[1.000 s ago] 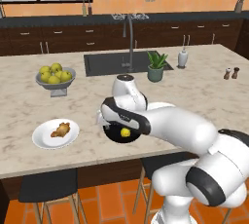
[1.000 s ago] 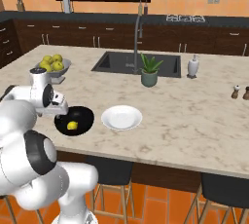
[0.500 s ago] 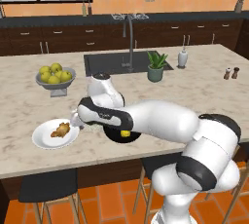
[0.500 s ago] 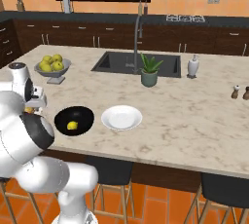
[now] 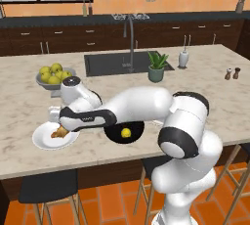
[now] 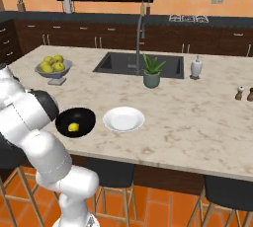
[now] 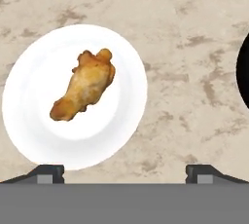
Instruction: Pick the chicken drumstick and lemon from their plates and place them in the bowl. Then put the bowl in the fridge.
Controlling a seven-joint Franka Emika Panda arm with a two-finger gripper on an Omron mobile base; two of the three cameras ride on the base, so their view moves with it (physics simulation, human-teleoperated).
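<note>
Hand view: chicken drumstick (image 7: 85, 91) is now framed on its plate (image 7: 29, 135) on the worktop (image 7: 185, 33), fingers (image 7: 48, 173) spread wide, nothing held. Lemon (image 5: 126, 132) is already seated in the bowl (image 5: 113, 134); arm has been swung over from there, so drumstick pick is judged next.

Fruit bowl (image 5: 52, 79) left of sink (image 5: 124, 63); potted plant (image 5: 156, 67) beside sink
</note>
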